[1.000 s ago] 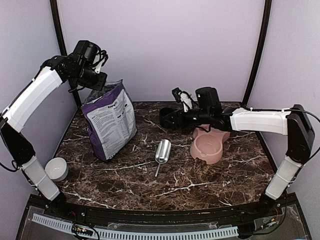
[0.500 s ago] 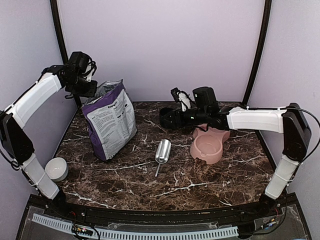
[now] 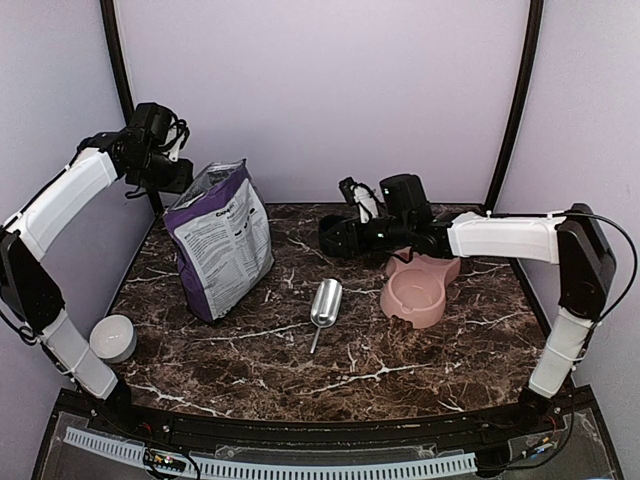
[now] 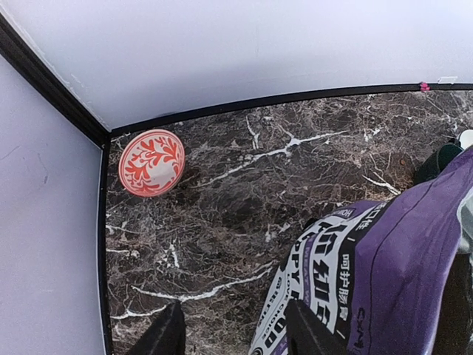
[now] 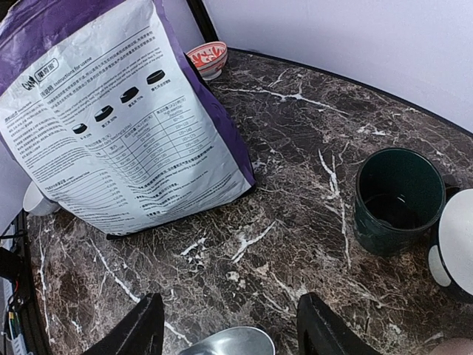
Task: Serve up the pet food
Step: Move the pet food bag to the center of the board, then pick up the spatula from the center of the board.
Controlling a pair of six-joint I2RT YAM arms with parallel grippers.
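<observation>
The pet food is out of sight in every view, so its look and its lie cannot be told. A purple bag (image 3: 220,245) stands upright on the left of the desk (image 3: 250,360). The left claw (image 4: 236,333) hangs spread and empty above the bag. The right claw (image 5: 230,325) is spread and empty near the metal scoop (image 3: 326,302).

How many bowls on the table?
3: white bowl front-left; red-patterned bowl in the back-left corner behind the bag, hidden from the top camera; pink double bowl right of the scoop. Others may be hidden.
</observation>
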